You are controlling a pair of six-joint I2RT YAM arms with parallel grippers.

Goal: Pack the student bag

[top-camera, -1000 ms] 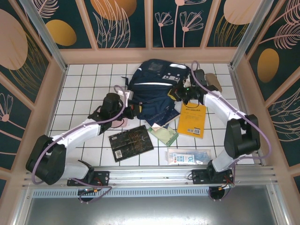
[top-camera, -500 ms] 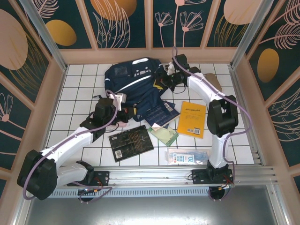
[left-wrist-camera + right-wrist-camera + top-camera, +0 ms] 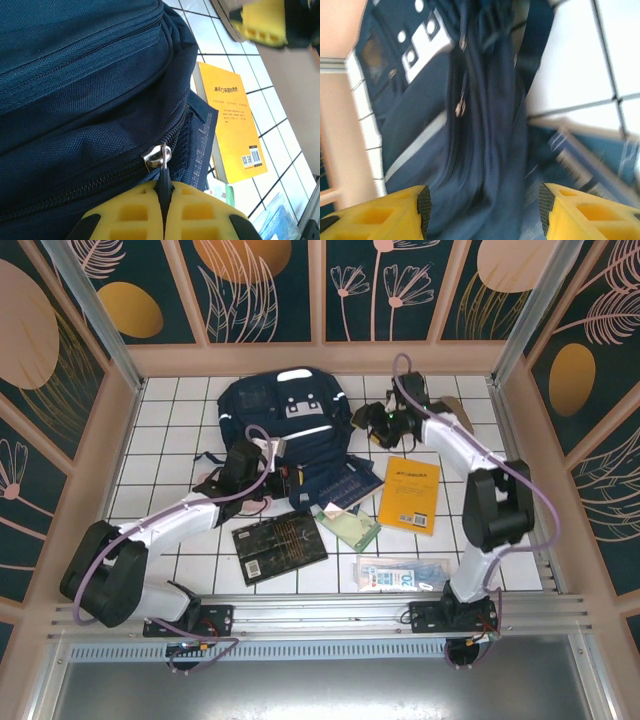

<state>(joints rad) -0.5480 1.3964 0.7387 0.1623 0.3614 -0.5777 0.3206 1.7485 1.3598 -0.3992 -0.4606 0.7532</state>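
Note:
The student bag (image 3: pixel 285 420) is a navy backpack with white stripes, lying flat at the back middle of the tiled table. My left gripper (image 3: pixel 288 478) is at its near edge. In the left wrist view my left gripper (image 3: pixel 163 192) is shut on the black zipper pull (image 3: pixel 163 177) that hangs from the silver slider (image 3: pixel 156 156) of the bag (image 3: pixel 85 90). My right gripper (image 3: pixel 368 422) is at the bag's right side. Its yellow fingers (image 3: pixel 375 217) stand wide apart in the blurred right wrist view, with the bag's fabric (image 3: pixel 485 150) beyond the open right gripper (image 3: pixel 482 205).
A yellow book (image 3: pixel 410 493), a blue booklet (image 3: pixel 347 480), a green pad (image 3: pixel 348 528), a black book (image 3: pixel 279 545) and a clear packet (image 3: pixel 403 573) lie in front of the bag. A tan case (image 3: pixel 456 415) sits at the back right. Wooden walls ring the table.
The right gripper has opened, let go of the bag and drawn back to the right. The bag has shifted left and settled flat. The left gripper stays shut on the zipper pull.

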